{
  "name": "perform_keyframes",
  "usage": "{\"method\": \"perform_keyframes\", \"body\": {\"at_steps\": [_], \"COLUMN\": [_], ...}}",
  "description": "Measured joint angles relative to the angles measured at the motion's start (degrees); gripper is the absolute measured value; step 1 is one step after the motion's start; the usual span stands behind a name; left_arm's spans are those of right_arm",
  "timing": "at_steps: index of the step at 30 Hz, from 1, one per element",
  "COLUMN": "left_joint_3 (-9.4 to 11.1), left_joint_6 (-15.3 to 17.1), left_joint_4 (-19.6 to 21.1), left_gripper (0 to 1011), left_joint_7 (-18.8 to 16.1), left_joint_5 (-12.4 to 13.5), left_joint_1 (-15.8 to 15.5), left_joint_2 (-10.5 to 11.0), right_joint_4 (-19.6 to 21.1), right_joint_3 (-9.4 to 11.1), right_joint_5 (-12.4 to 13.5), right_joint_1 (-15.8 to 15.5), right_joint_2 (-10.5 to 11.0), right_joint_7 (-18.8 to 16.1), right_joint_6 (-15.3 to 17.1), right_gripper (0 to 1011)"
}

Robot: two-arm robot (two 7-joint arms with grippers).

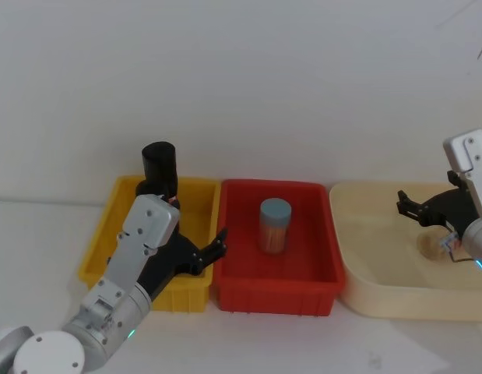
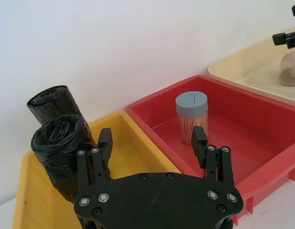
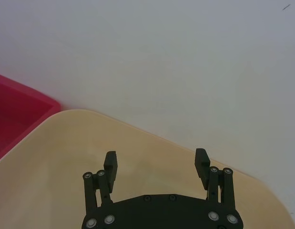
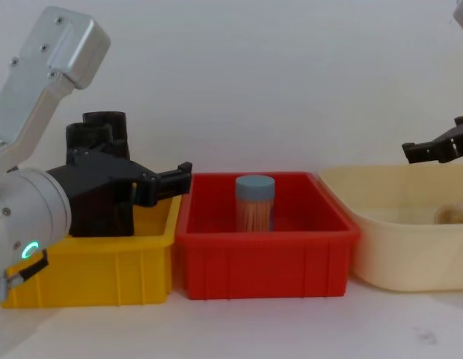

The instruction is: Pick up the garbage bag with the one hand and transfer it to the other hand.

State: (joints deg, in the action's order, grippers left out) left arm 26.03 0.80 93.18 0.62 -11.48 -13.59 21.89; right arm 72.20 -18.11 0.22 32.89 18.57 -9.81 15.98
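Currently we are placing the work at its first step, the approach: nothing is being held, and the handover is not yet begun.

The left gripper [image 2: 152, 139], on the arm with the green ring, is hanging over the yellow bin [image 1: 96, 251] with its jaws spread and empty. The garbage bag [image 2: 59, 145], a black roll, is standing upright in that bin's far corner, with a second roll [image 2: 49, 102] just behind it. In the left wrist view one finger is sitting just beside the nearer roll; we cannot tell whether it is touching.

The right gripper [image 3: 156, 160] is waiting well apart, above the cream tray [image 1: 396, 298], with its jaws also released and holding nothing.

We are judging that the next move is calling for the left jaws to shift sideways until they are straddling the roll, then to clench and lift it clear of the bin wall. The neighbouring roll is crowding the grasp and could be dragged along.

Between bin and tray a red bin [image 1: 276, 294] is holding a jar [image 1: 275, 226] of thin sticks with a grey-blue lid. A small pale lump [image 2: 291, 70] is lying in the tray. All three containers are sitting in a row on a white surface [image 1: 303, 343], against a plain white wall [image 1: 264, 78].
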Motion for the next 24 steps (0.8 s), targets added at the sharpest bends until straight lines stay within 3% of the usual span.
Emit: {"method": "perform_keyframes", "body": {"at_steps": [10,19,24], "left_joint_3": [-0.2,-1.0,-1.9], "left_joint_6": [0.0,1.1,2.8], "left_joint_4": [0.0,1.6,4.2], "left_gripper": [1000,1000,1000], "left_joint_7": [1.0,4.9,6.6], "left_joint_5": [-0.5,-3.8,-6.1], "left_joint_1": [-0.1,0.1,1.9], "left_joint_2": [0.0,0.8,1.7], "right_joint_4": [-0.2,-0.3,-0.3], "right_joint_3": [0.0,0.0,0.0], "right_joint_5": [-0.2,-0.2,-0.2], "right_joint_1": [0.1,0.1,0.1], "right_joint_2": [0.0,0.0,0.0], "right_joint_7": [0.1,0.1,0.1], "right_joint_6": [0.0,0.0,0.0], "right_gripper": [999,999,999]}}
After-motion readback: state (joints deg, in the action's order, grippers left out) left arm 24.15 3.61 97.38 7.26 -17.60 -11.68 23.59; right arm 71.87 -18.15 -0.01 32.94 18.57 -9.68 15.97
